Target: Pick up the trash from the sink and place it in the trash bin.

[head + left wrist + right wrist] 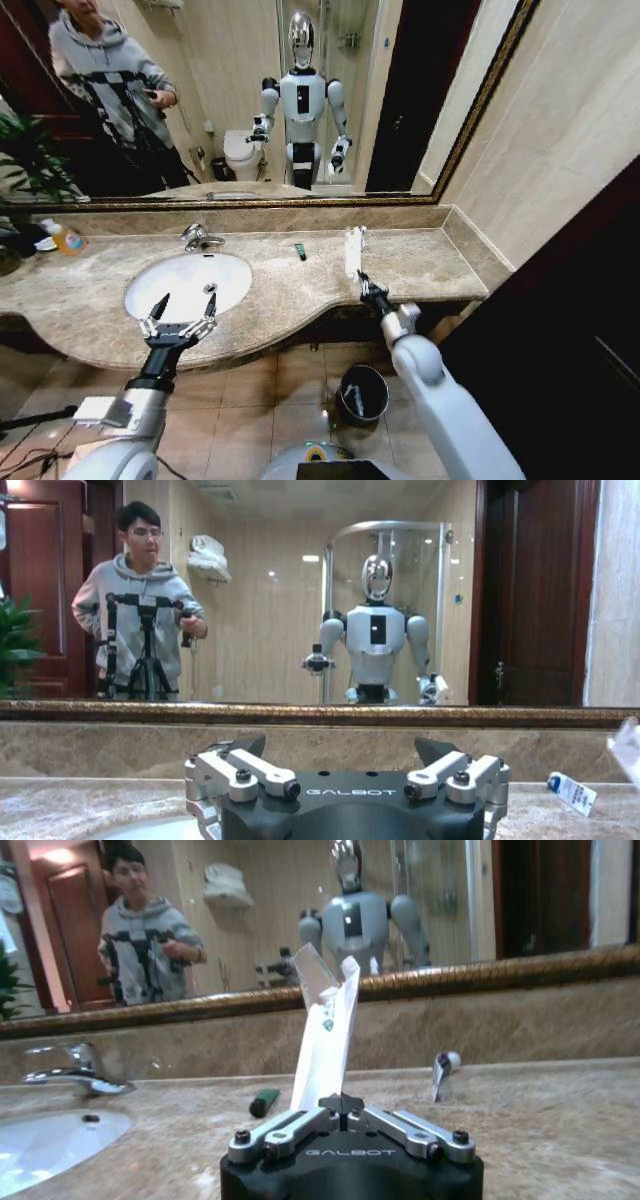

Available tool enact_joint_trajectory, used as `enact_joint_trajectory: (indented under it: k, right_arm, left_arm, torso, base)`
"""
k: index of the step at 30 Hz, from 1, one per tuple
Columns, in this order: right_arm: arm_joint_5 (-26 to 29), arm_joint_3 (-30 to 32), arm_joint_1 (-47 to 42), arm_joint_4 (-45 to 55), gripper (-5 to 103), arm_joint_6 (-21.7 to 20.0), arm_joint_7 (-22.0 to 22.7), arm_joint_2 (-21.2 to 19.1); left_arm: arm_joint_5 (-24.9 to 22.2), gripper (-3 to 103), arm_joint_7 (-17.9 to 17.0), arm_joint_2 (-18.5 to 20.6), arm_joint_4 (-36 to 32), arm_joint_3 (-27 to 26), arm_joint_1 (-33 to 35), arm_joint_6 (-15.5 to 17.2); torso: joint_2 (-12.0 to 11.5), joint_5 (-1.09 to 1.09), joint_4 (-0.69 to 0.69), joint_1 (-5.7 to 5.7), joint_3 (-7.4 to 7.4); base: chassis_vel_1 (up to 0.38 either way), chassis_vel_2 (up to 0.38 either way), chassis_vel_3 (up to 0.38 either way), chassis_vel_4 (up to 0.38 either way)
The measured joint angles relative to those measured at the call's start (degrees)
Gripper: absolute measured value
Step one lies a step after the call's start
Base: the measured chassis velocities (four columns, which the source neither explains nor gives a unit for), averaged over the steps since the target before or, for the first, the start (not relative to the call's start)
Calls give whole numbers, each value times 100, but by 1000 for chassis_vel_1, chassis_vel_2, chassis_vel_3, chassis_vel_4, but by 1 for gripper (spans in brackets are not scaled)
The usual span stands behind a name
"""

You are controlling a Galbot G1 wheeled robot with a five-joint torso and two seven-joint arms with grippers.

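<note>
My right gripper [363, 282] [341, 1104] is shut on a long white wrapper [352, 252] [326, 1036], held upright just above the marble counter right of the sink [188, 283]. On the counter behind it lie a tiny dark green packet [300, 251] [264, 1101] and a small whitish piece of trash [440, 1074]. Over the sink's front rim my left gripper [184, 304] [340, 756] hangs open with nothing between its fingers. A white tube with a blue label [572, 792] lies on the counter to its right. The dark trash bin [362, 392] stands on the floor below the counter.
A chrome faucet [200, 237] [68, 1071] stands behind the basin. A bottle of orange liquid [66, 238] and a plant sit at the counter's far left. A large mirror backs the counter, and a dark door stands to the right.
</note>
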Motion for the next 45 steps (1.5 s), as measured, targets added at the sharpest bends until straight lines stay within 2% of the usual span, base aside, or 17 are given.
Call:
enact_joint_trajectory:
  k: [1,2,3,6,7,10,15,17,22,25,27,30,31,33,35,37,45]
  right_arm:
    - [-369,55,-343,43,0,418,-86,106]
    - [-533,68,-502,37,0,638,-108,177]
    - [-533,68,-502,37,0,638,-108,177]
    - [-998,57,-1048,-303,0,1447,-145,457]
    - [-998,57,-1048,-303,0,1447,-145,457]
    - [-1312,44,-1423,-737,0,1951,-172,570]
    - [-1470,50,-1603,-1218,0,2224,-261,637]
    - [-1602,107,-1534,-1758,0,2473,-289,678]
    - [-1650,144,-1408,-2281,0,2602,-293,681]
    - [-1658,152,-986,-3468,0,2706,-319,678]
    - [-1658,149,-922,-3633,0,2706,-323,678]
    - [-1773,115,-522,-4775,0,2729,-353,700]
    - [-1773,115,-522,-4775,0,2729,-353,700]
    - [-1940,96,-276,-5502,0,2693,-361,722]
    - [-1974,91,-226,-5646,0,2691,-361,731]
    - [-2175,66,10,-6321,0,2606,-362,772]
    - [-2364,41,572,-7268,0,2604,-406,865]
  left_arm:
    - [0,100,0,0,0,0,0,0]
    - [0,100,0,0,0,0,0,0]
    - [0,100,0,0,0,0,0,0]
    - [0,100,0,0,0,0,0,0]
    - [0,100,0,0,0,0,0,0]
    - [0,100,0,0,0,0,0,0]
    - [0,100,0,0,0,0,0,0]
    - [0,100,0,0,0,0,0,0]
    - [0,100,0,0,0,0,0,0]
    - [0,100,0,0,0,0,0,0]
    - [0,100,0,0,0,0,0,0]
    - [0,100,0,0,0,0,0,0]
    - [0,100,0,0,0,0,0,0]
    - [0,100,0,0,0,0,0,0]
    - [0,100,0,0,0,0,0,0]
    - [0,100,0,0,0,0,0,0]
    - [0,100,0,0,0,0,0,0]
  torso:
    - [0,0,2,0,0]
    - [0,0,1,0,0]
    - [0,0,1,0,0]
    - [0,0,2,0,0]
    - [0,0,2,0,0]
    - [0,-1,1,0,0]
    - [0,-1,1,0,0]
    - [-1,0,2,1,1]
    - [-1,-1,2,1,1]
    - [-1,0,2,1,1]
    - [-1,0,2,1,1]
    - [-1,1,2,2,1]
    - [-1,1,2,2,1]
    - [-1,0,2,1,1]
    - [-1,0,2,2,1]
    - [-1,0,2,2,1]
    - [-1,1,2,1,1]
  base:
    - [0,0,0,0]
    - [0,0,0,0]
    - [0,0,0,0]
    - [0,0,0,0]
    - [0,0,0,0]
    - [0,0,0,0]
    - [0,0,0,0]
    - [0,0,0,0]
    - [0,0,0,0]
    - [0,0,0,0]
    - [0,0,0,0]
    - [0,0,0,0]
    - [0,0,0,0]
    - [0,0,0,0]
    - [0,0,0,0]
    - [0,0,0,0]
    - [0,0,0,0]
